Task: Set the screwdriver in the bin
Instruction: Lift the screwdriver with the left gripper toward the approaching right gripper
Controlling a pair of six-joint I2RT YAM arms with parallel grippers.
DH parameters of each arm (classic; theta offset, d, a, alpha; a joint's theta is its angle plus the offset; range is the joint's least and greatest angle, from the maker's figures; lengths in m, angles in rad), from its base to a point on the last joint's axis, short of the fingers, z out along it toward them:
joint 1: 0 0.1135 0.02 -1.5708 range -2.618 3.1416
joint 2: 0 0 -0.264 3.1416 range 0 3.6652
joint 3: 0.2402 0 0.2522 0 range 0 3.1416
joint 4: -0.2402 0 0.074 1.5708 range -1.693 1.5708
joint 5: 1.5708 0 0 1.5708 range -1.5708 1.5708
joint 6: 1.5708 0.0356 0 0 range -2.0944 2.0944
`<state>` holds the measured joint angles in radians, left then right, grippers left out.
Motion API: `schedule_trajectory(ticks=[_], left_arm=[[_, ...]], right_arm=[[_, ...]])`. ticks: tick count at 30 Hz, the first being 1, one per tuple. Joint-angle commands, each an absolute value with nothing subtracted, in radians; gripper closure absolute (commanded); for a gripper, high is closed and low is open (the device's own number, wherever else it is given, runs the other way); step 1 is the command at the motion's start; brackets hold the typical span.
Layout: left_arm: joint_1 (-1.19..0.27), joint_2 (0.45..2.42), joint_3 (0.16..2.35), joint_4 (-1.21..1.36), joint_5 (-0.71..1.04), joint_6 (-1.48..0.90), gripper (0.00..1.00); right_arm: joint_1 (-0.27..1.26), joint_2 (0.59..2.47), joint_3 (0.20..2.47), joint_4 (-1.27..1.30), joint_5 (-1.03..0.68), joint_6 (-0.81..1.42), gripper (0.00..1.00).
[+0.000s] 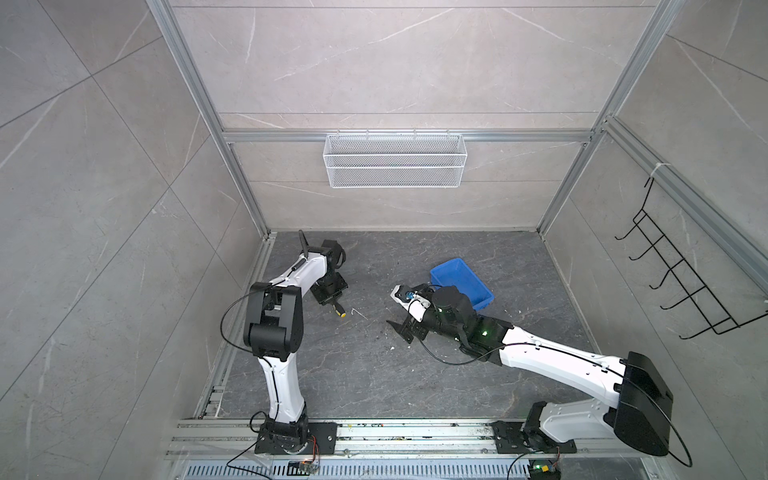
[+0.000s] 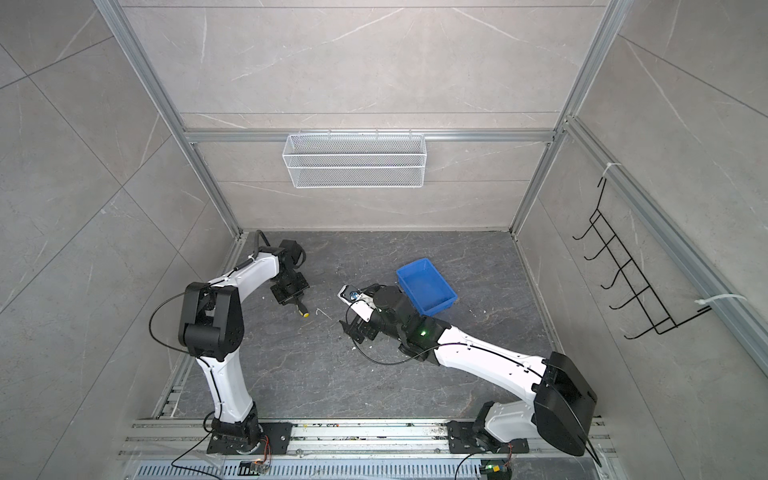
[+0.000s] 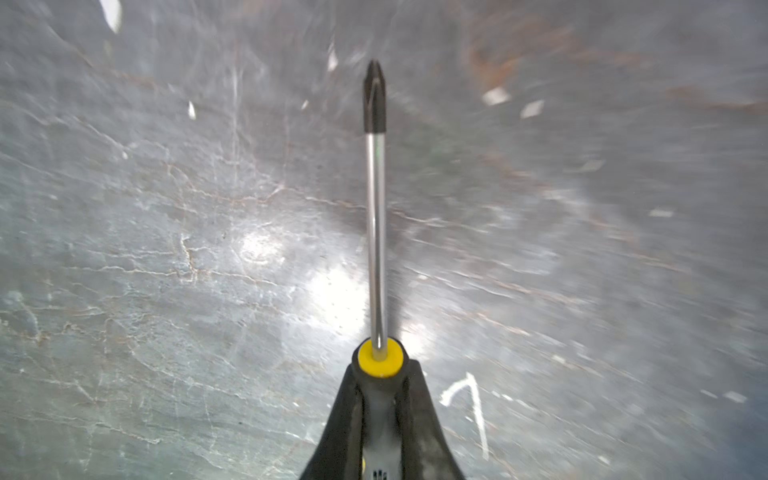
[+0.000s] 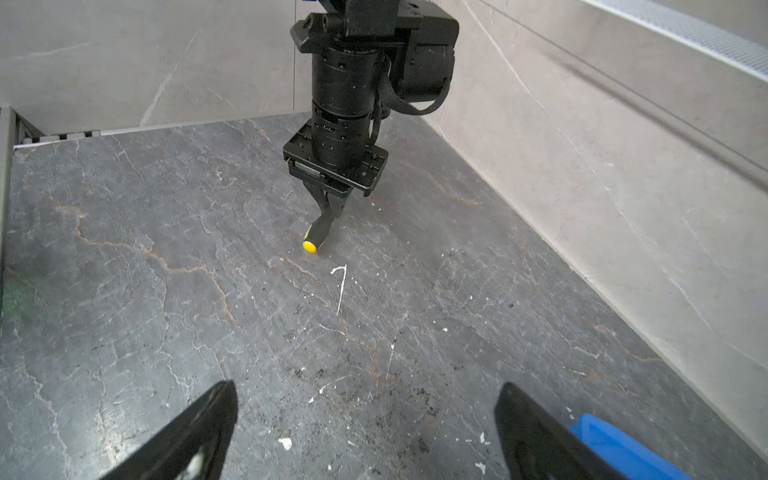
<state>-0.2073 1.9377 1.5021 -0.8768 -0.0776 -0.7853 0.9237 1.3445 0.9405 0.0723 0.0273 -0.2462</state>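
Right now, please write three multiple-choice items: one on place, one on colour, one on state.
1. Where is the bin? A) on the back wall B) beside the right arm C) under the left arm
2. Which colour is the end cap of the screwdriver? A) red B) white C) yellow
3. How is the left claw? A) shut on the screwdriver B) open above it C) shut on nothing
B: it sits by the right arm. C: the cap is yellow. A: its fingers clamp the screwdriver.
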Motion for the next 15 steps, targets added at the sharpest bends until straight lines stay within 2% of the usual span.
schedule_trajectory(ticks=[1, 7, 15], left_arm=[[-0.225, 1.826, 1.513, -0.809, -0.088, -0.784, 1.0], [-0.25, 1.719, 1.514, -0.685, -0.004, -0.738, 1.0], [-0.279, 1.601, 1.465, -0.381, 0.256, -0.641, 1.0]], right_arm=[[0.925, 1.306, 0.922, 0.137, 0.039, -0.192, 0.01], [0.899, 1.262, 0.908, 0.177, 0.018, -0.137, 0.01], [0.774, 1.178, 0.875, 0.269, -0.088, 0.065, 0.01]])
